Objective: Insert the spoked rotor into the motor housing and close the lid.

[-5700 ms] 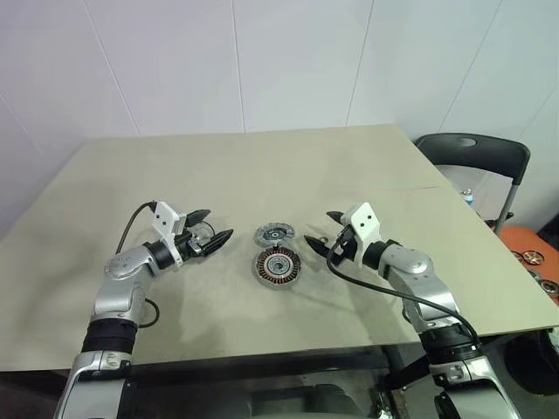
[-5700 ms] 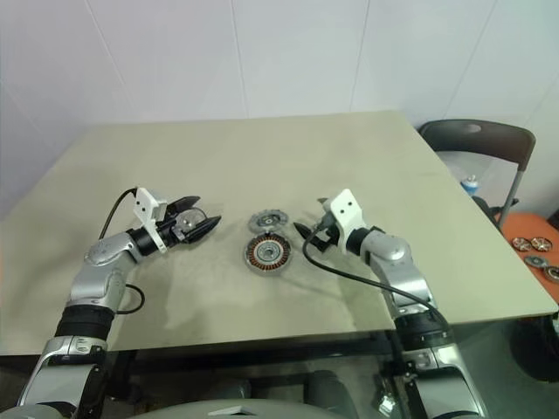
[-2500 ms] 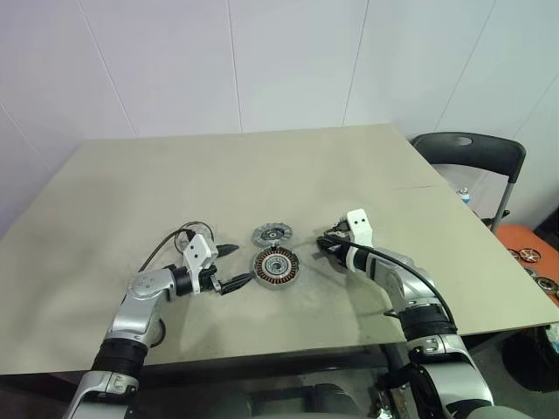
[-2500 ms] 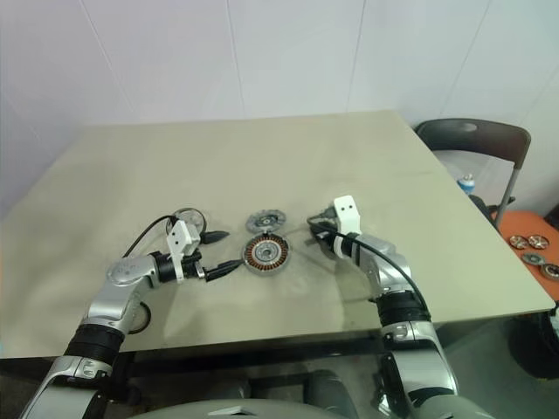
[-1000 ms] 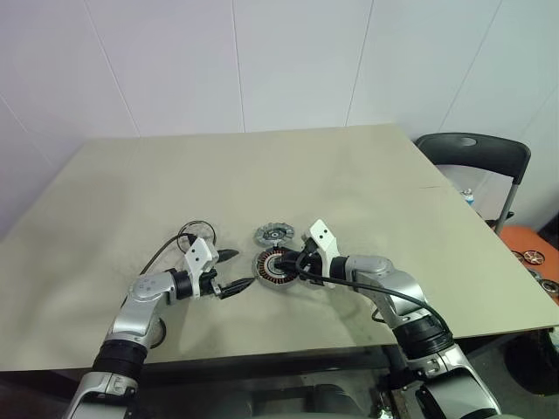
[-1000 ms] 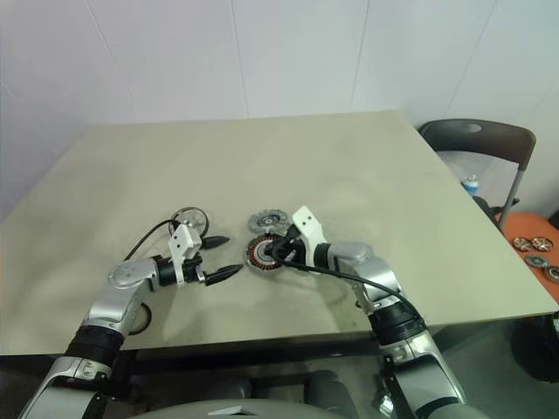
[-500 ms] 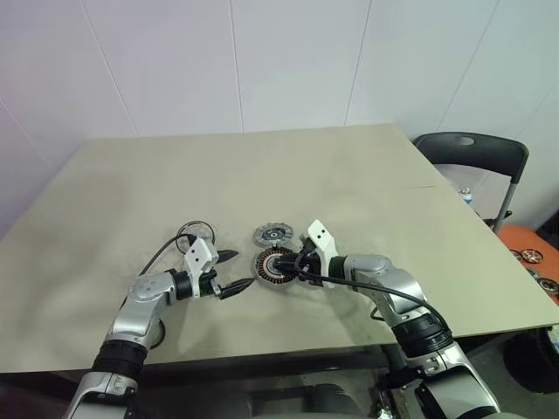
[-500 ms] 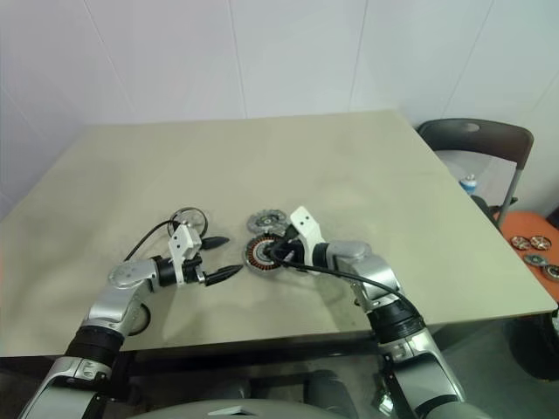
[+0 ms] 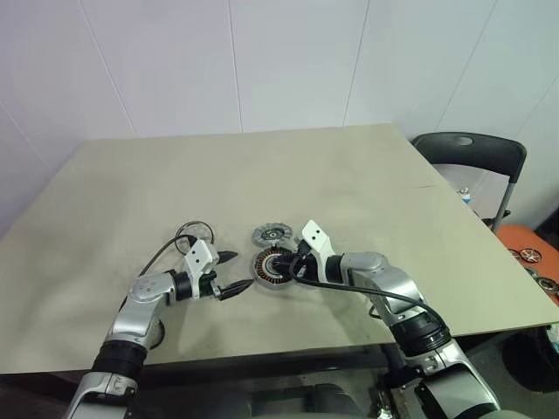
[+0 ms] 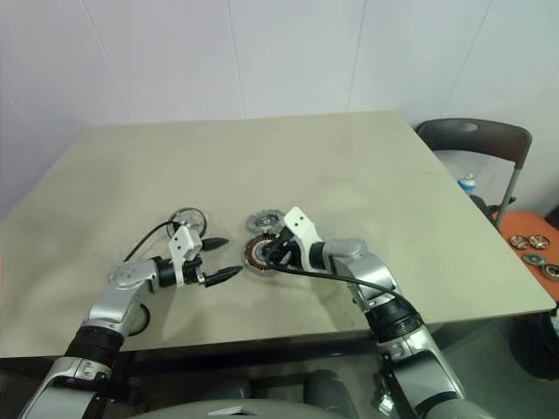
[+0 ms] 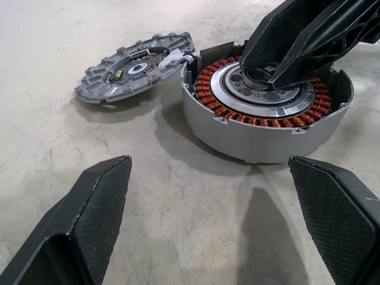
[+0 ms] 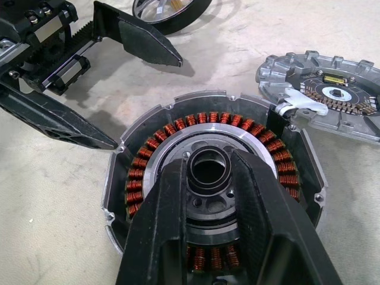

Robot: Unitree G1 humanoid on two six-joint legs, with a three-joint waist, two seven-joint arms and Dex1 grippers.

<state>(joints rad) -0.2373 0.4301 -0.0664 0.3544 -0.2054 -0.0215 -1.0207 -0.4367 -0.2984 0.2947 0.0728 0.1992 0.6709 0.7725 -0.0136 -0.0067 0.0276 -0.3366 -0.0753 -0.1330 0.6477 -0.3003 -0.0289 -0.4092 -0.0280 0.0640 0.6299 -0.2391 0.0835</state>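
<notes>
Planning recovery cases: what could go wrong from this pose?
1. The right gripper looks closed on the centre hub of the motor housing. Any pull could drag the housing, and its fingers block the seat for the spoked rotor.
2. The lid lies against the housing's rim, so a shifted housing may push it.
3. The rotor lies behind the open left gripper, by its cable, so a snag is possible.

Beige table, motor housing, notched lid, spoked rotor
</notes>
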